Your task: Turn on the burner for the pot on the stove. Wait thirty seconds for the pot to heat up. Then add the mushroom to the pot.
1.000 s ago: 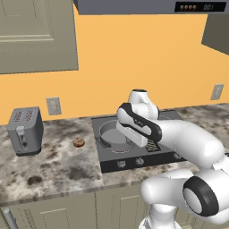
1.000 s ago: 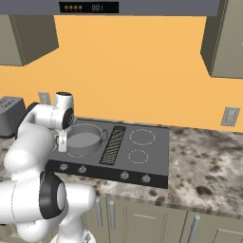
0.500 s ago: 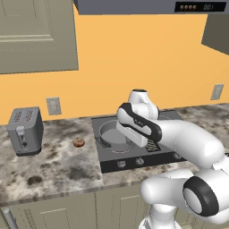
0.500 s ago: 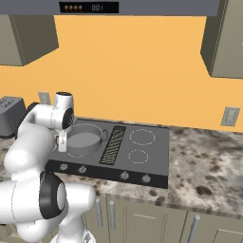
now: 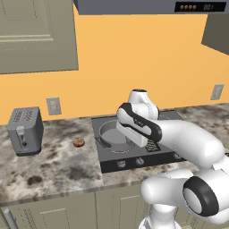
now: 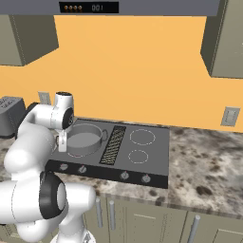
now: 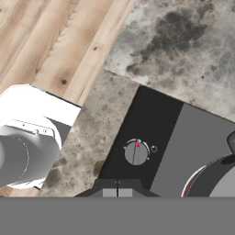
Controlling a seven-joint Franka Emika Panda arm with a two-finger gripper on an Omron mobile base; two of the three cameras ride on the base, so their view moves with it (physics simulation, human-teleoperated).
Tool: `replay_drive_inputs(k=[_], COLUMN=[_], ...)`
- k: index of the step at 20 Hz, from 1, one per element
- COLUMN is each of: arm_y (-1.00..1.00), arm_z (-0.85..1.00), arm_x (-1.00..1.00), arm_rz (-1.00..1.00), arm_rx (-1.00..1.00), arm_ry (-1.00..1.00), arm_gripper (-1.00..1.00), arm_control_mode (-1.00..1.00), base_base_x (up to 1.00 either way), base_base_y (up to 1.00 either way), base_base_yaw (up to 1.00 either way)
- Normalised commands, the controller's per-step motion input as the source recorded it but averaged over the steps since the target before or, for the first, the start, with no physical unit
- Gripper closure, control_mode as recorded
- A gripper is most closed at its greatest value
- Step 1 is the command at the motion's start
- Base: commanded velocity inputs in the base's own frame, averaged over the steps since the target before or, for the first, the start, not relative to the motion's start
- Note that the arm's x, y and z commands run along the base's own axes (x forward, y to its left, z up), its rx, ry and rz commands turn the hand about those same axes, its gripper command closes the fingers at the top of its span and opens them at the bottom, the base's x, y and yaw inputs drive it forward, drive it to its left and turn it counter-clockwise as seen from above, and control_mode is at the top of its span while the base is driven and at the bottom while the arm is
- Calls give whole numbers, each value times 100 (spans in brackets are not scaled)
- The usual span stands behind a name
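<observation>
Hanging shut, gripper (image 7: 117, 190) nears knob (image 7: 136, 152) by stove (image 7: 151, 119) edge.

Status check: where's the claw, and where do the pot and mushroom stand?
Claw shut, empty, poised over a stove knob. Pot on the stove's left burner. Mushroom on the counter, left of the stove. Nothing in the way.

Grey pot (image 5: 114, 133) on black stove (image 6: 147, 159), reddish-brown mushroom (image 5: 78, 142) on mottled grey-brown counter (image 5: 53, 165), orange wall (image 6: 142, 71).

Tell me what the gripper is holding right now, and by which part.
Nothing. The gripper is shut and empty above a knob of the stove; the mushroom lies on the counter.
</observation>
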Motion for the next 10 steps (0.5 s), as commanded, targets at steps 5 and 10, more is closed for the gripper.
replay_drive_inputs(k=[5,10], arm_y=[0,0], arm_z=[0,0], arm_x=[0,0], arm_rz=[0,0], arm_rx=[0,0], arm_ry=[0,0], arm_gripper=[100,100], arm_control_mode=[-100,-100], base_base_x=[0,0], base_base_y=[0,0], base_base_yaw=[0,0])
